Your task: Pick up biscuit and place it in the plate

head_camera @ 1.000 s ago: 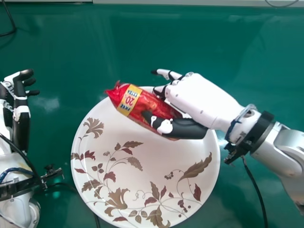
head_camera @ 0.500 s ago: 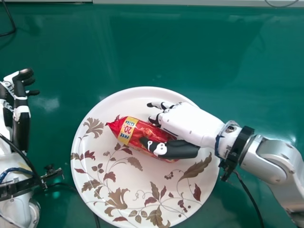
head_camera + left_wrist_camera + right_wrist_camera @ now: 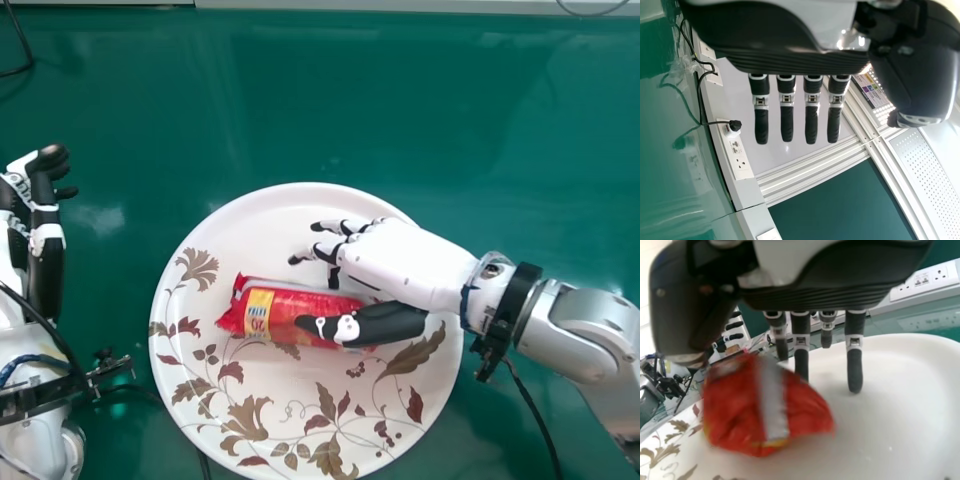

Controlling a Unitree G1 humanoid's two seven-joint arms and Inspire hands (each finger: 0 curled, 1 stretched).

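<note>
The red biscuit packet (image 3: 283, 312) lies on the white floral plate (image 3: 240, 222), left of my right hand (image 3: 400, 262). That hand is over the plate's right part, its fingers extended beyond the packet and its black thumb across the packet's near side. Up close in the right wrist view, the packet (image 3: 747, 407) is beside the thumb, and the straight fingers of my right hand (image 3: 854, 357) reach over the plate (image 3: 905, 400). At the far left, my left hand (image 3: 45, 235) stays open, away from the plate; the left wrist view shows its straight fingers (image 3: 811, 117).
A green table (image 3: 330, 90) surrounds the plate. Dark cables run near the left forearm and below the right wrist. Another cable lies at the table's far left corner. A white socket strip (image 3: 740, 155) runs along the table's edge.
My right hand has come down and nearer the robot with the packet, then its fingers have opened off it. The packet has turned to lie more level across the plate. The left hand has kept still.
</note>
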